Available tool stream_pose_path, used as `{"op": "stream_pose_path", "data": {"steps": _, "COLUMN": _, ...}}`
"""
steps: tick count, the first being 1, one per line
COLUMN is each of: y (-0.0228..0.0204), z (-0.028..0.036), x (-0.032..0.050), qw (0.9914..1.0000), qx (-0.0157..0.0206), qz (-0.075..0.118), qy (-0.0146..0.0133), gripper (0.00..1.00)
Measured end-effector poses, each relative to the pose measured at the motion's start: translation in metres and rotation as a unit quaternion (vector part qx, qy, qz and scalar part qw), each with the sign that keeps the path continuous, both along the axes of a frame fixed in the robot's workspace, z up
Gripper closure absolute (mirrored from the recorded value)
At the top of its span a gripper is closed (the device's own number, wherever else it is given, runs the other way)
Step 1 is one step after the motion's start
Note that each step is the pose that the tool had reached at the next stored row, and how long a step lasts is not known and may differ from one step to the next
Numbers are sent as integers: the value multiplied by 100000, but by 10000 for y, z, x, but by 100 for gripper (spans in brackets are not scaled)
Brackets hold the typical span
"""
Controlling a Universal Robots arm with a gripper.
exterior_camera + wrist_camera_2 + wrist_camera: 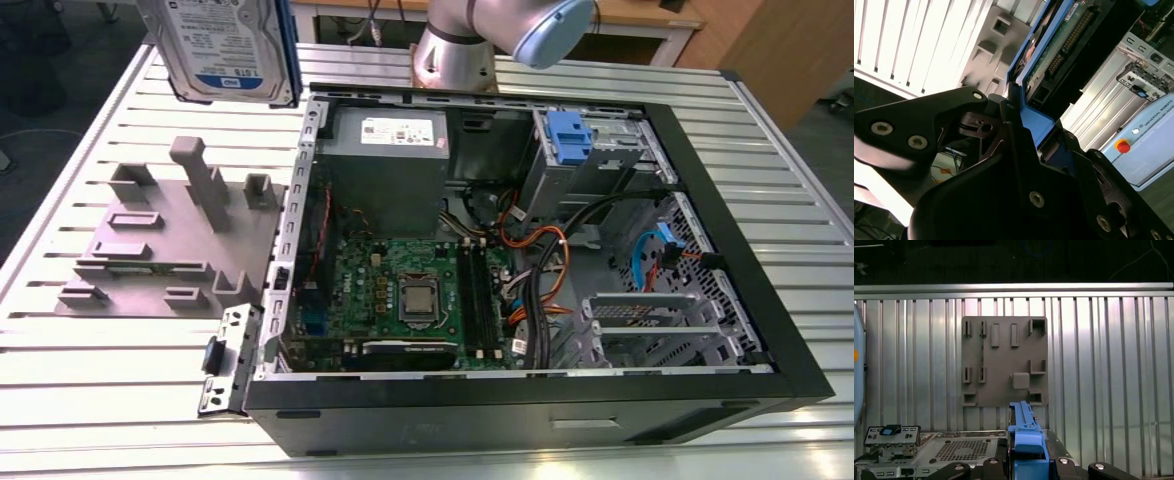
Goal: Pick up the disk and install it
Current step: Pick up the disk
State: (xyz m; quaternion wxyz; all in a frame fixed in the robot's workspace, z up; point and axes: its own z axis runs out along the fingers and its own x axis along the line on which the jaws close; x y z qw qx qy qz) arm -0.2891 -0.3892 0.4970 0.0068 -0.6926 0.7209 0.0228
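Observation:
The disk (227, 50) hangs upright in the air above the table's far corner on the exterior view's left, its white-and-blue label facing the camera and its blue carrier along one edge. In the first wrist view, the carrier's blue edge (1026, 437) sticks out between the black fingers (959, 471) of my gripper (1026, 465), which is shut on it. The second wrist view shows the disk's green circuit-board side (1064, 40) and the blue carrier clamped in the gripper (1024, 130). The open computer case (721, 200) lies to the exterior view's right of the disk.
A grey fixture plate (160, 240) with upright posts lies on the ribbed metal table (80, 380), below the disk. Inside the case are a grey power supply (387, 150), a motherboard (400, 290), cables and a drive bay with a blue clip (567, 135). The arm's base (454, 55) stands behind the case.

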Motion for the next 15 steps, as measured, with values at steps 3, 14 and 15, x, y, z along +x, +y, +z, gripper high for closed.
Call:
{"op": "stream_pose_path", "data": {"steps": 3, "y": -4, "z": 0, "x": 57, "qw": 100000, "qx": -26, "qz": 4, "qy": 7, "gripper": 63}}
{"op": "stream_pose_path", "data": {"steps": 14, "y": -5, "z": 0, "x": 377, "qw": 100000, "qx": -27, "qz": 0, "qy": 100, "gripper": 63}}
{"op": "stream_pose_path", "data": {"steps": 15, "y": -4, "z": 1, "x": 397, "qw": 100000, "qx": -30, "qz": -1, "qy": 111, "gripper": 63}}
